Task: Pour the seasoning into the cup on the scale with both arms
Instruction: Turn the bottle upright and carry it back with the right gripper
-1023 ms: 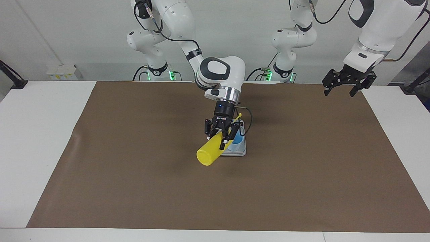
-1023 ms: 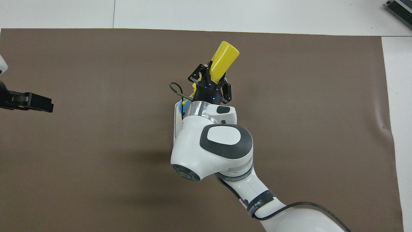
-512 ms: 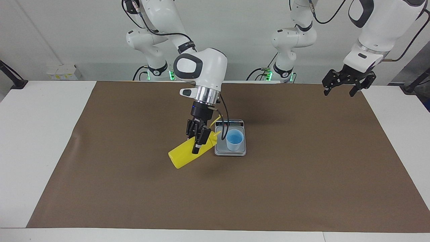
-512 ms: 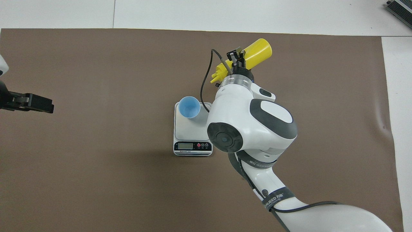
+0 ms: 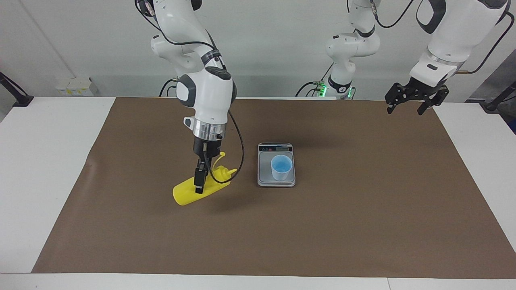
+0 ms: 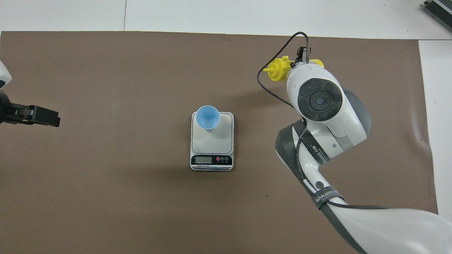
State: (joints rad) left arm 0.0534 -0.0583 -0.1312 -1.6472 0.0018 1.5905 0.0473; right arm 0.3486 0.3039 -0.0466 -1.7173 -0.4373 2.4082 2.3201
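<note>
While the right gripper (image 5: 198, 186) is clamped across the yellow bottle (image 5: 187, 193), the bottle hangs tipped almost flat, base high over the brown mat (image 5: 363, 225) and nozzle aimed toward the scale (image 5: 276, 182). It sits well apart from the scale, toward the right arm's end of the table. The base does not touch the mat.

Judged step: putting the bottle down away from the cup (image 5: 281, 167). The cup stands upright on the scale's plate, on the part farther from the robots.

To do it well:
- Swing the bottle upright before lowering. As tilted now it would land on its side and roll, and the cap dangles off its strap, so the nozzle could dribble.
- Seat the base flat on the mat, then let go, then rise straight up.
- Keep wrist and cable clear of the scale, since a knock would shift the cup.

The left gripper (image 5: 411, 100) waits with fingers spread and nothing in them, over the middle of the mat's edge at the left arm's end.

Count:
- bottle, one
- cup, one
- scale, one
- arms, two (one gripper each)
- mat, one
</note>
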